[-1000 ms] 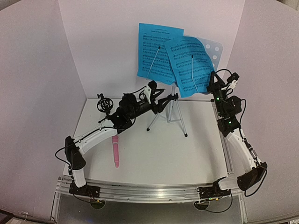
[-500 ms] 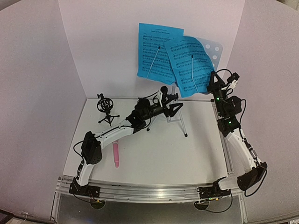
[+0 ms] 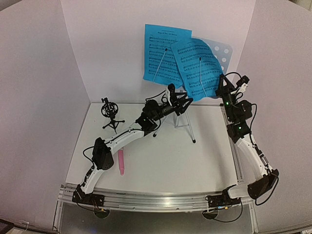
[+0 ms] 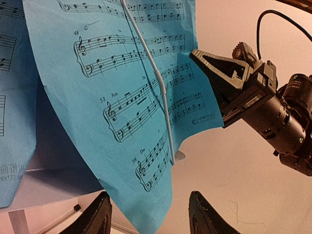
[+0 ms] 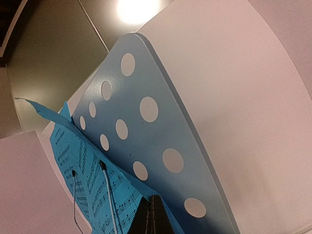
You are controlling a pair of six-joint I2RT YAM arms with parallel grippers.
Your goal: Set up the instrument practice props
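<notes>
The pale-blue perforated music stand (image 3: 223, 51) (image 5: 161, 126) rises on its silver tripod (image 3: 187, 126) at the back. Two bright blue sheet-music pages lean on it, the left page (image 3: 163, 51) (image 4: 9, 122) and the right page (image 3: 196, 68) (image 4: 122, 97), each under a wire arm. My left gripper (image 3: 183, 104) (image 4: 148, 219) is open below the right page, whose lower corner hangs between the fingers. My right gripper (image 3: 222, 84) (image 5: 153, 212) (image 4: 196, 52) is shut, its tip against that page's right edge. The pink microphone (image 3: 120, 162) lies near the left front, and the black tripod mic holder (image 3: 111, 113) stands at the back left.
White walls close in the table (image 3: 161, 165) at the back and both sides. The tripod's legs spread across the back middle of the table, under my left forearm. A metal rail (image 3: 156, 200) runs along the near edge.
My left arm has swung a little right to under the right page. The right arm has not moved.
</notes>
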